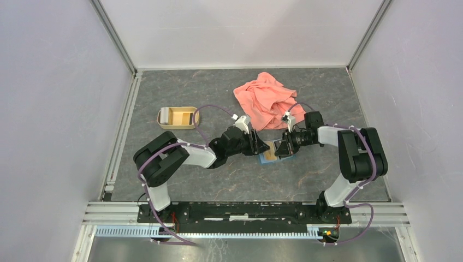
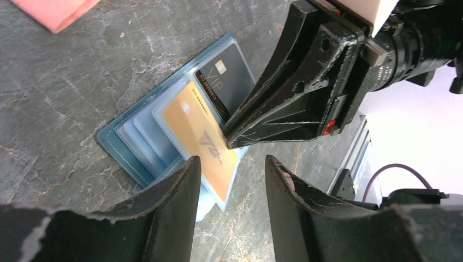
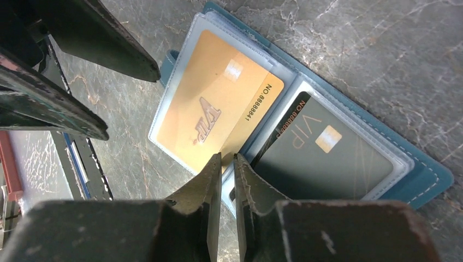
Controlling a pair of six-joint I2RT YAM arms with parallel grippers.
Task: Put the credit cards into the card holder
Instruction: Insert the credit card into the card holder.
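Observation:
The teal card holder (image 1: pixel 285 157) lies open on the table between both arms, its clear sleeves facing up (image 2: pixel 117 144) (image 3: pixel 426 169). An orange-gold credit card (image 3: pixel 213 109) (image 2: pixel 199 128) sits partly in the left sleeve, one end sticking out. A dark credit card (image 3: pixel 327 153) (image 2: pixel 232 82) lies in the other sleeve. My right gripper (image 3: pixel 226 157) (image 2: pixel 226 137) leans far over to the left, jaws almost together, tips on the gold card's edge at the fold. My left gripper (image 2: pixel 232 162) (image 1: pixel 261 146) hovers open just beside the holder, nothing between its fingers (image 3: pixel 109 43).
A salmon-pink cloth (image 1: pixel 267 98) lies crumpled behind the grippers, its corner in the left wrist view (image 2: pixel 54 11). A tan tray (image 1: pixel 177 117) stands at the back left. The metal rail of the table's near edge (image 1: pixel 245 210) runs in front of the arms.

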